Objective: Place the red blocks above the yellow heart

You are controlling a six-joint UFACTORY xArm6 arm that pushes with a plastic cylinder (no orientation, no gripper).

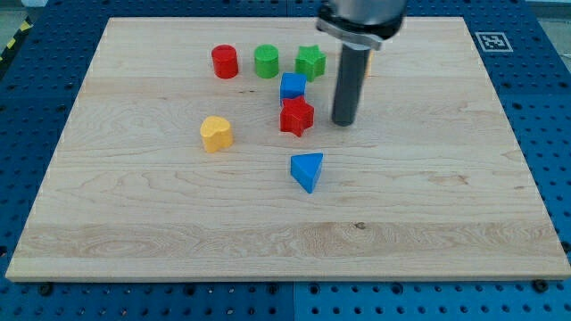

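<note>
No pincer here, just a rod; my tip (344,122) sits just right of the red star (297,117), small gap. Blue cube (292,86) touches the star's far side. Red cylinder (225,61) far left, by green cylinder (266,61) and green star (310,61). Yellow heart (216,133) left on the table (428,214); blue triangle (307,170) near.

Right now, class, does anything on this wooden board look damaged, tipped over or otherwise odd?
Nothing stands out. The red star block touches the blue cube block above it; my tip stands just right of the star.
</note>
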